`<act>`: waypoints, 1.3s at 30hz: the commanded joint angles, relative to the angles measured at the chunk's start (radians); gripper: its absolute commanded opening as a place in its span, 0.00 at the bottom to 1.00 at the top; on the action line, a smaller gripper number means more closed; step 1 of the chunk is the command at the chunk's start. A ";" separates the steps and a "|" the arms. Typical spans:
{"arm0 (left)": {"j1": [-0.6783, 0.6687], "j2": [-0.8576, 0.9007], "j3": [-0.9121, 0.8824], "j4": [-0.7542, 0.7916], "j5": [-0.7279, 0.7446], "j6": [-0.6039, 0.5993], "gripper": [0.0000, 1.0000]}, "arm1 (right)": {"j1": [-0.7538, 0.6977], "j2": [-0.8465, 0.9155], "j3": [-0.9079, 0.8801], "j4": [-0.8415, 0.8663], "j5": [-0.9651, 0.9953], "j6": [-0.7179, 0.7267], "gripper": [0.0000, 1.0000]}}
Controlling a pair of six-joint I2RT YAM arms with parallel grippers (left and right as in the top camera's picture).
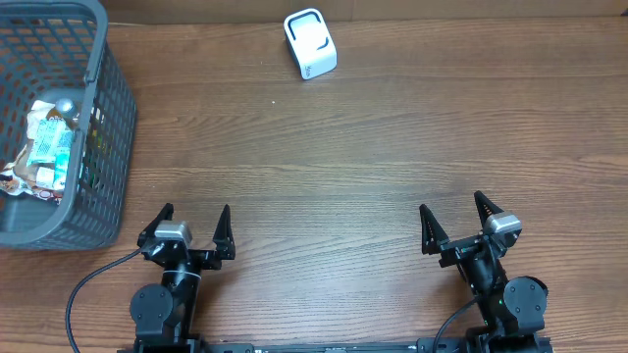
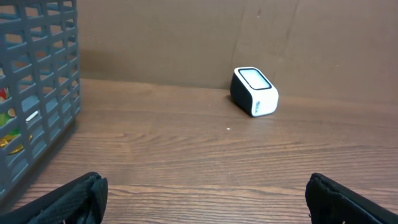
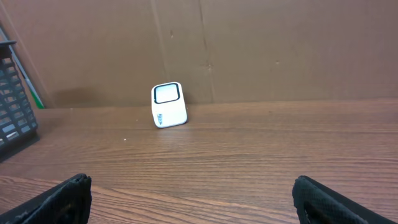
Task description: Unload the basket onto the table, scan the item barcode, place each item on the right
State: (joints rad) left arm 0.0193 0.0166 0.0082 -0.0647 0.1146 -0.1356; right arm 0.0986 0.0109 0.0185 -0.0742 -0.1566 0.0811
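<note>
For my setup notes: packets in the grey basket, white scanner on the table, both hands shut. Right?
No: both hands are open, as the overhead view shows, the left hand and right hand with fingers spread, empty. The packets are in the grey basket and the white scanner is on the table.

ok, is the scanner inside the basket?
No, the white scanner stands on the table near its far edge, apart from the grey basket.
</note>
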 commanded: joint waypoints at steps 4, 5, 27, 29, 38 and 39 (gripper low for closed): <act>-0.008 -0.011 -0.001 0.018 0.034 -0.011 0.99 | -0.005 -0.008 -0.011 0.005 0.005 -0.003 1.00; -0.008 -0.011 0.004 0.020 0.055 -0.012 1.00 | -0.005 -0.008 -0.011 0.005 0.005 -0.003 1.00; -0.009 0.433 0.924 -0.835 0.190 -0.036 1.00 | -0.005 -0.008 -0.011 0.005 0.005 -0.003 1.00; -0.009 0.536 1.032 -0.912 0.190 -0.010 1.00 | -0.005 -0.008 -0.011 0.005 0.005 -0.003 1.00; -0.009 0.941 1.487 -1.186 0.193 0.050 1.00 | -0.005 -0.008 -0.011 0.005 0.005 -0.003 1.00; -0.008 0.964 1.508 -1.184 0.193 0.050 1.00 | -0.005 -0.008 -0.011 0.005 0.005 -0.003 1.00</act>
State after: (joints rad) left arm 0.0189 0.9001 1.4147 -1.2385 0.2962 -0.1226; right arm 0.0986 0.0109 0.0185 -0.0742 -0.1566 0.0803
